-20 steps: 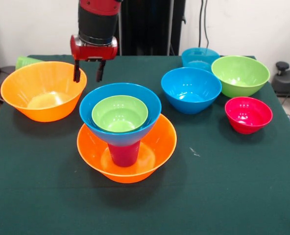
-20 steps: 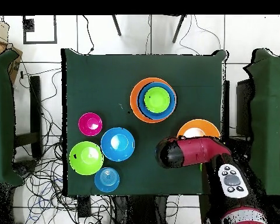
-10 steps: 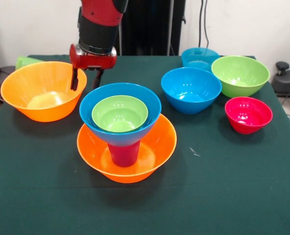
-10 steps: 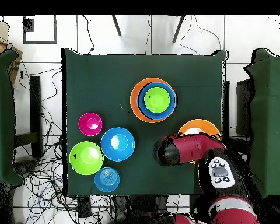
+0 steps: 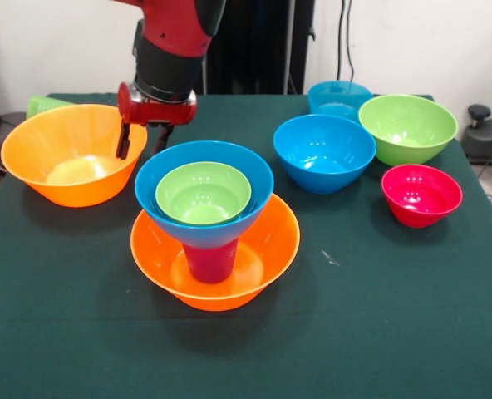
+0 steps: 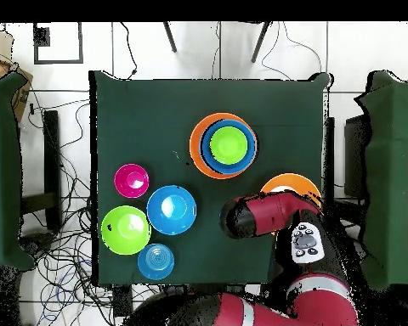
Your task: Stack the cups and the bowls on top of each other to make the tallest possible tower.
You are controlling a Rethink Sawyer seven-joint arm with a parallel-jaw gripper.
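The tower stands mid-table: a wide orange bowl [image 5: 267, 249] holds a purple-magenta cup [image 5: 210, 263], on which sits a blue bowl [image 5: 179, 166] with a lime green bowl [image 5: 203, 193] nested in it. From above, the tower [image 6: 223, 145] shows as rings. My gripper [image 5: 143, 138] hangs open and empty just behind the tower's blue bowl, at the right rim of a second orange bowl [image 5: 71, 154]. A light green cup [image 5: 43, 105] lies behind that bowl. In the overhead view the arm's wrist [image 6: 241, 219] covers the gripper and part of the orange bowl [image 6: 290, 183].
To the right stand a blue bowl [image 5: 324, 152], a teal-blue bowl [image 5: 339, 98], a lime green bowl [image 5: 407, 126] and a red-pink bowl [image 5: 421, 194]. The overhead view shows these four grouped at the left [image 6: 148, 221]. Dark green cloth [image 5: 379, 316] covers the table.
The gripper has edged slightly left and down toward the left orange bowl's rim, still open. The arm's upper links have swung round in the overhead view. No bowl or cup moved.
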